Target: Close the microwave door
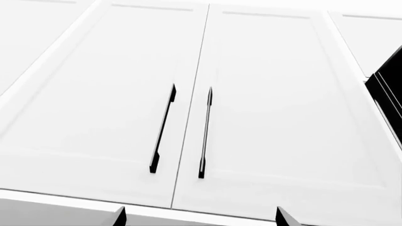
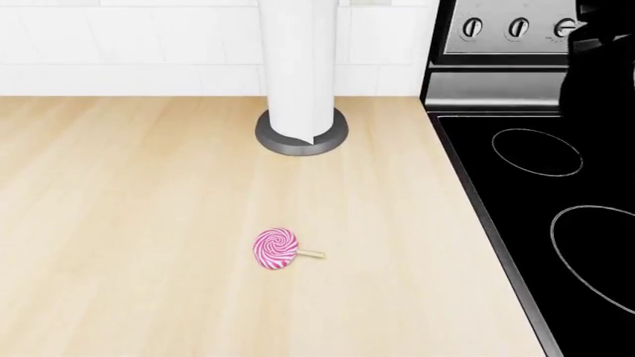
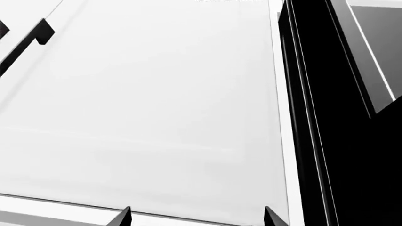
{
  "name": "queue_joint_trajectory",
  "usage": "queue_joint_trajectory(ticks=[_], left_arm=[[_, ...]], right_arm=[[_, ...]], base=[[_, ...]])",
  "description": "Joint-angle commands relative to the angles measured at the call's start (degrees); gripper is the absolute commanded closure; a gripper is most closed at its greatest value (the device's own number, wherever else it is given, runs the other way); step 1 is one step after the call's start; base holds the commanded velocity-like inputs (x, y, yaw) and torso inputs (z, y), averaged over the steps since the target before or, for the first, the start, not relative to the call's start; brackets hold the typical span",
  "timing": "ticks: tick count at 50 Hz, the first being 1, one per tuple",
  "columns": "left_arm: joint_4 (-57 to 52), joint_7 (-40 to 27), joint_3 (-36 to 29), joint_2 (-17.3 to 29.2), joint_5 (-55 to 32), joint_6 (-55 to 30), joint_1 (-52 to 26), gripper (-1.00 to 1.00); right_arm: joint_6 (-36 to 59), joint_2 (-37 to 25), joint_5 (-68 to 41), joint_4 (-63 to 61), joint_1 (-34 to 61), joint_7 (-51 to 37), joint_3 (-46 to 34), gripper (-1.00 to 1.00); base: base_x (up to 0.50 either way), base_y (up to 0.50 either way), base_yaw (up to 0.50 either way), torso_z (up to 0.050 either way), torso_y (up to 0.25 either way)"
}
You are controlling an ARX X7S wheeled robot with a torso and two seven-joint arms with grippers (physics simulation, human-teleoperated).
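Observation:
In the right wrist view a black appliance [image 3: 326, 103], apparently the microwave, stands beside a white cabinet door [image 3: 157, 103]. I cannot tell whether its door is open or shut. A black edge of it [image 1: 389, 94] also shows in the left wrist view. My left gripper [image 1: 201, 217] is open and points at two white cabinet doors with black bar handles [image 1: 162, 129]. My right gripper [image 3: 196, 217] is open too, facing the white door next to the black appliance. Nothing is between either pair of fingers. Neither gripper shows in the head view.
The head view looks down on a wooden counter [image 2: 149, 223] with a pink swirl lollipop [image 2: 278, 248] and a paper towel roll on a grey base [image 2: 300, 74]. A black glass stovetop [image 2: 555, 223] lies at the right, with knobs [image 2: 518, 28] behind and a dark shape [image 2: 600, 67] above.

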State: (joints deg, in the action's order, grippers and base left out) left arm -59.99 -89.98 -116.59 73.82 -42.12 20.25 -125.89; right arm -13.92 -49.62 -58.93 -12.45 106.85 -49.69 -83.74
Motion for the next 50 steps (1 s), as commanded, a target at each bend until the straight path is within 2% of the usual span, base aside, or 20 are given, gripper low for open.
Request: queue_joint_trajectory(ticks=[1,13,23,50], left_arm=[[0.00,0.00,1.01,0.00,0.52,-0.08,1.54,-1.00],[0.00,0.00,1.06,-0.19,0.41,-0.08,1.46,-1.00],[0.00,0.00,3.43,-0.30,1.45,-0.66,4.73,-1.00],[0.00,0.00,2.65,-0.25,0.80,-0.51,3.53,-1.00]], right_arm=[[1.34,2.28,-1.36,4.25,2.12,2.99,1.03,-1.00],[2.40,3.66,-2.26,7.75,3.36,5.06,1.84,-1.00],[2.87,3.99,-2.48,9.24,4.04,6.29,2.41,-1.00],[4.93,6.98,-3.98,17.62,6.43,11.62,3.96,-1.00]], base=[[0.00,0.00,0.00,0.000,0.000],[0.00,0.00,0.00,0.000,0.000],[0.00,0.00,0.00,0.000,0.000],[0.00,0.00,0.00,0.000,0.000]])
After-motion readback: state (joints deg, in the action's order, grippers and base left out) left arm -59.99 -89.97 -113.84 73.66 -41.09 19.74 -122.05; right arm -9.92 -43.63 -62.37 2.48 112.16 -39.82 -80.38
